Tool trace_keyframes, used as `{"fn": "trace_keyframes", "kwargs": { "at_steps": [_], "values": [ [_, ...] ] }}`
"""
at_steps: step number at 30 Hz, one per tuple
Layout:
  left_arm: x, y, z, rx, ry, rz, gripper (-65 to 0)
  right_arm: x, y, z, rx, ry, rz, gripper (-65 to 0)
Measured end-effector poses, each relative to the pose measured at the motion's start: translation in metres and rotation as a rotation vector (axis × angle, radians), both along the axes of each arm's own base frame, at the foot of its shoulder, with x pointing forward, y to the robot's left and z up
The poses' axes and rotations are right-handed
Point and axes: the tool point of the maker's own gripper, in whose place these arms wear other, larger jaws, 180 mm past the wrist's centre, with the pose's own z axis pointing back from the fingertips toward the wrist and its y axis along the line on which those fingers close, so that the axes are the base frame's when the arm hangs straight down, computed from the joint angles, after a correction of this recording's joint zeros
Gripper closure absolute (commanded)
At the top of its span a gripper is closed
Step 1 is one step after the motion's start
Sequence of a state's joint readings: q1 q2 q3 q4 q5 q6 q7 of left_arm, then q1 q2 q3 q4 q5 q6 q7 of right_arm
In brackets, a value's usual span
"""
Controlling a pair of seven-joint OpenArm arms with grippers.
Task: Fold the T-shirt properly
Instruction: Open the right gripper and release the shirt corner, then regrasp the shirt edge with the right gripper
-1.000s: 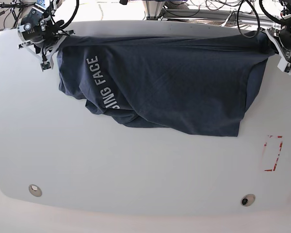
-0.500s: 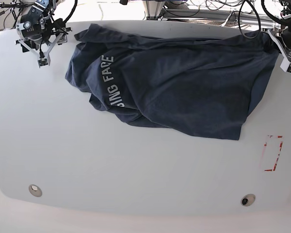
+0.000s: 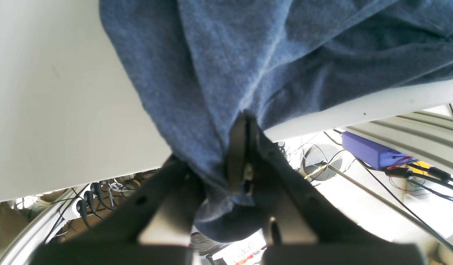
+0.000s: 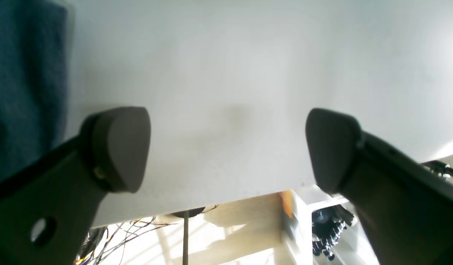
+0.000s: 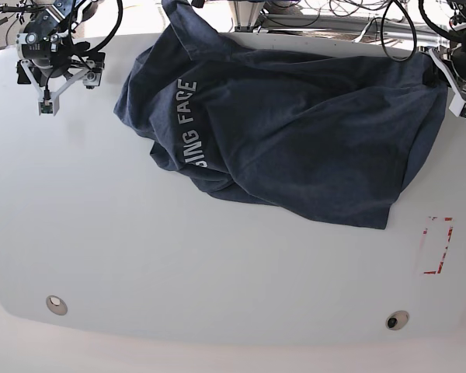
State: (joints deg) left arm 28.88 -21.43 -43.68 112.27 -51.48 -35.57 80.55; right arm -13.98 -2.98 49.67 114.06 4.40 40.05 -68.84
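Note:
The T-shirt (image 5: 295,132), dark navy with white lettering, lies rumpled across the far half of the white table (image 5: 217,272). One flap of it hangs over the back edge near the top centre. My left gripper (image 5: 443,81) is at the far right edge, shut on a bunched corner of the T-shirt (image 3: 211,73); the left wrist view shows cloth pinched in the left gripper (image 3: 243,147). My right gripper (image 5: 66,89) hovers at the far left corner, clear of the cloth. Its fingers (image 4: 119,147) stand wide apart with nothing between them, and the T-shirt (image 4: 24,92) shows only at that view's left edge.
A red rectangular marking (image 5: 437,245) sits on the table near the right edge. Two round inserts (image 5: 56,304) (image 5: 396,319) lie near the front edge. Cables and frame parts (image 5: 334,15) crowd the space behind the table.
My right gripper opened, let go of the shirt's left corner and drew away to the left. The freed cloth slid right, and a flap now hangs over the back edge. The left gripper kept its hold.

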Motion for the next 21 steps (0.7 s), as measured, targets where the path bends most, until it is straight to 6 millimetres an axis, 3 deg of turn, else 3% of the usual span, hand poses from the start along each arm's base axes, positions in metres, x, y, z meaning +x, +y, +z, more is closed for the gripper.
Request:
{"fn": "trace_keyframes", "kwargs": {
  "at_steps": [5, 11, 21],
  "values": [
    [0.0, 0.0, 0.0, 0.0, 0.001, 0.0, 0.0, 0.015, 0.018, -0.003, 0.074, -0.048, 0.023, -58.8],
    [0.0, 0.0, 0.0, 0.0, 0.001, 0.0, 0.0, 0.019, 0.041, -0.014, 0.166, -0.064, 0.032, -57.4],
    [0.0, 0.0, 0.0, 0.0, 0.0, 0.001, 0.0, 0.03, 0.057, -0.035, 0.272, -0.072, 0.014, -57.4]
  ]
}}
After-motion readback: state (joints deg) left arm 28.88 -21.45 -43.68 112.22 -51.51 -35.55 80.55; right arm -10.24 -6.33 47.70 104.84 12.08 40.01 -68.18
